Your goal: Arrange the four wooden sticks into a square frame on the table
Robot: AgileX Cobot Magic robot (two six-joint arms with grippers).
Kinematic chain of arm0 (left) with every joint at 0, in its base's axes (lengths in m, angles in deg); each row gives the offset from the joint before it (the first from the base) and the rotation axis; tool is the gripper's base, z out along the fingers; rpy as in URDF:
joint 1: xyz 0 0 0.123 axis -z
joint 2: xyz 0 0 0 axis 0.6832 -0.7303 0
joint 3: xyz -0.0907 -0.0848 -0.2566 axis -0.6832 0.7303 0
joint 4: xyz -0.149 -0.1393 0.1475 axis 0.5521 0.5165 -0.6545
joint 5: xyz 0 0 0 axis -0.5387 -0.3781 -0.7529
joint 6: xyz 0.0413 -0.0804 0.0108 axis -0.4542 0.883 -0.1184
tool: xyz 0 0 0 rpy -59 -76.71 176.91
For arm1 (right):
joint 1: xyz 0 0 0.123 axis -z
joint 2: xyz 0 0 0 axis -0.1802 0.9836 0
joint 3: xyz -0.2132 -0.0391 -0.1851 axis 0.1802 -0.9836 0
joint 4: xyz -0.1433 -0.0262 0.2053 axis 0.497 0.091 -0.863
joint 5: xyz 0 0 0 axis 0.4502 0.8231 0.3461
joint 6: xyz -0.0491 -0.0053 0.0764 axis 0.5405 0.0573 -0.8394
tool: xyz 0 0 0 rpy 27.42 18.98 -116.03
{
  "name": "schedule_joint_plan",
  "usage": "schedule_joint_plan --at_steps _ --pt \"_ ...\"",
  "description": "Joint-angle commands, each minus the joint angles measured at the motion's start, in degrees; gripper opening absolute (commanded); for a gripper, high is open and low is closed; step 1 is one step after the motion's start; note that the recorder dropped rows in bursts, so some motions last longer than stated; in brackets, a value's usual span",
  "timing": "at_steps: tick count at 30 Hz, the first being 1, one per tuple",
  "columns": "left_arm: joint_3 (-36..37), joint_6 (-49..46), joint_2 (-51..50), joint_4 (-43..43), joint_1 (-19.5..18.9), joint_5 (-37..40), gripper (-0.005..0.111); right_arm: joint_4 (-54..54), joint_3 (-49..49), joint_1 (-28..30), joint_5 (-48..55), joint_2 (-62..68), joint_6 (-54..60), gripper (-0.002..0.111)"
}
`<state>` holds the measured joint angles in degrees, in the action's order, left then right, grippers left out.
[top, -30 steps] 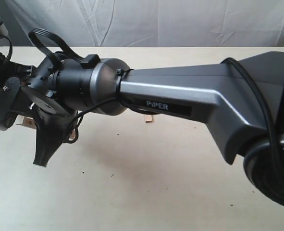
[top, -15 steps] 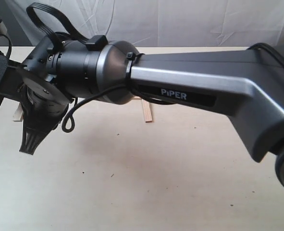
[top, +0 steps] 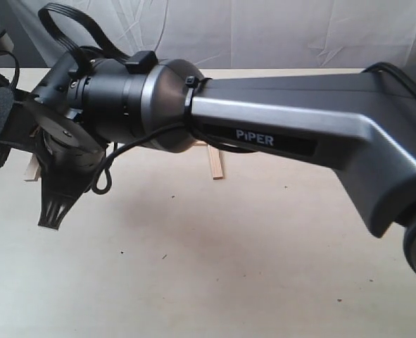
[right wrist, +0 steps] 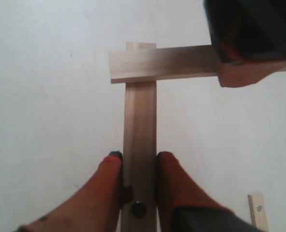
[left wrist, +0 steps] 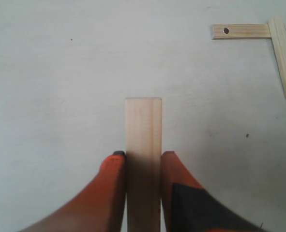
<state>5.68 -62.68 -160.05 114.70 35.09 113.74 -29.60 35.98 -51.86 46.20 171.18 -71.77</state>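
The right tool (right wrist: 139, 155) pinches the right-hand stick (right wrist: 140, 111) by its edges, with its orange fingers (right wrist: 109, 183) pressed tight to the wood. Across that stick's far end lies a cross stick (right wrist: 162, 63), square to it and overlapping. The cross stick's other end is hidden under a dark, orange-edged body. A stray stick (right wrist: 257, 210) lies on the desk (right wrist: 46, 96) beside the right-hand stick, apart from it. The left tool (left wrist: 143, 154) is clamped on a left-hand stick (left wrist: 143, 123) — where that sits against the right-hand stick I cannot tell. In the left wrist view a holed stick (left wrist: 240, 31) and a plain stick (left wrist: 283, 58) touch in an L.
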Motion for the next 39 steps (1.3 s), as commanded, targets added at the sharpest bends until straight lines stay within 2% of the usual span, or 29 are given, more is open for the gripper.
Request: schedule_joint_plan --at_steps 1,10,39 --pt "-0.1 0.1 -0.2 0.2 0.2 0.3 0.000 1.6 0.0 0.0 1.8 -0.2 0.5 -0.001" --pt "-1.0 0.1 1.4 -0.6 0.2 -0.2 0.000 2.6 0.0 0.0 2.6 -0.2 0.6 -0.001" --pt "-1.0 -1.5 1.4 -0.2 0.2 0.8 0.000 2.1 0.0 0.0 -3.6 -0.4 0.5 -0.001"
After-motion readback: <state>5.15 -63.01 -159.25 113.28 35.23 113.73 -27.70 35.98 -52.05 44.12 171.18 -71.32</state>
